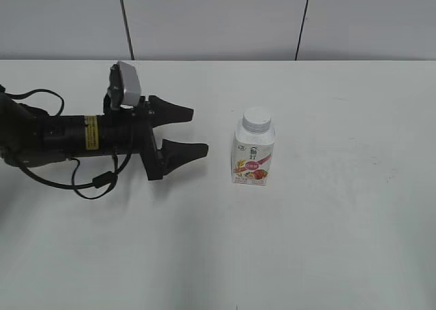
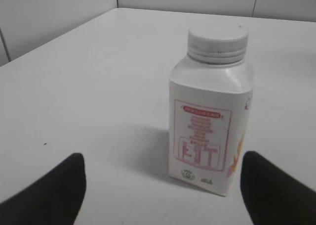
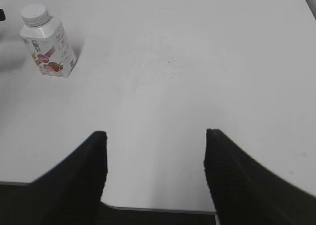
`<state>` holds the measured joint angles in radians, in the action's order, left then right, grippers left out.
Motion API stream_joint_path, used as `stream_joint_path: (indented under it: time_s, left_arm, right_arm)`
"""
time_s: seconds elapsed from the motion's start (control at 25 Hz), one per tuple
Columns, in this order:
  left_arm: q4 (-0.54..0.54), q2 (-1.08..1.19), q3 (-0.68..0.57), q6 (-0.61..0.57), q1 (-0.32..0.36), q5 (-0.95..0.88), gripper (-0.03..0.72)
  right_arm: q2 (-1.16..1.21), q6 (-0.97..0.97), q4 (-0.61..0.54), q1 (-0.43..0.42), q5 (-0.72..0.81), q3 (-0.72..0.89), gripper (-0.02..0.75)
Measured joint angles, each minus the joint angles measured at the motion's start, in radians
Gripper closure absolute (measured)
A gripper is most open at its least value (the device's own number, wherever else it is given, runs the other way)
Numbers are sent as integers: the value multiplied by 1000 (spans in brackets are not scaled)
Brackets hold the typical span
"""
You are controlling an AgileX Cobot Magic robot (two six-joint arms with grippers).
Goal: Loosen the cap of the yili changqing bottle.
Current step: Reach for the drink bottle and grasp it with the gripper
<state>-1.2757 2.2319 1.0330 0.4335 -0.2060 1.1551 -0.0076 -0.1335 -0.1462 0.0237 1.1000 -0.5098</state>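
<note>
- While the bottle (image 1: 253,157) stood upright mid-table, cap (image 1: 257,119) on, the left gripper (image 1: 194,131) gaped wide beside it, not touching.
- Right gripper (image 3: 155,136) hung spread over the table's near edge.

The yili changqing bottle (image 1: 253,153) is small and white, with sloped shoulders and a red and pink strawberry picture on its front. It stands straight up on the white table, a little right of the middle. The cap (image 1: 258,119) is round, white and flat on top, and it sits on the bottle's neck.
</note>
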Motion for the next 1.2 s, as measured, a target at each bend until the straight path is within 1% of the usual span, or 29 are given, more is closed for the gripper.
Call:
stream_joint_path:
  time_s: [0.08, 0.28, 0.52, 0.96, 1.04, 1.2]
  left_arm:
    - [-10, 13, 24, 11, -22, -2, 105]
    - [-30, 55, 98, 79, -66, -1, 105]
    - [-48, 88, 150, 86, -111, -3, 105]
    - [-65, 120, 230, 86, -154, -5, 105]
    - [-67, 129, 241, 86, -160, -11, 122]
    - [-67, 144, 245, 86, -163, -12, 204]
  right_arm:
    - [0, 0, -1, 0, 0, 0, 245]
    - [0, 0, -1, 0, 0, 0, 245]
    - [0, 0, -2, 0, 0, 0, 245]
    - [0, 0, -5, 0, 0, 0, 245]
    - [0, 0, -5, 0, 0, 1, 245]
    - [0, 0, -7, 0, 0, 1, 245]
